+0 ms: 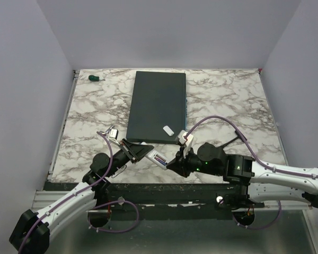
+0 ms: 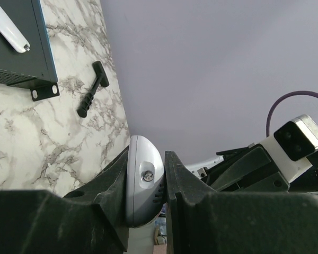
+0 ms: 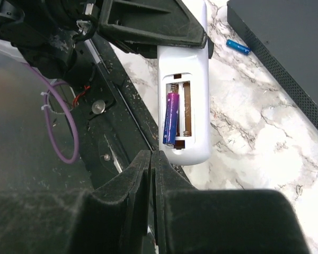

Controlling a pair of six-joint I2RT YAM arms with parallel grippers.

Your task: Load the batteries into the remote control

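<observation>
White-shelled arms (image 1: 69,203) with black joints carry looping purple cables (image 1: 217,117)

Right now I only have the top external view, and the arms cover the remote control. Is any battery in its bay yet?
Observer: Yes. The right wrist view shows a purple-blue battery lying tilted in one slot of the remote control; the other slot is bare.
Operator: Where is the second one?
Observer: The blue battery lies on the marble table, beside the dark grey slab.
Operator: Is the right gripper carrying anything?
Observer: No. The right gripper is shut with nothing between its fingers.
</observation>
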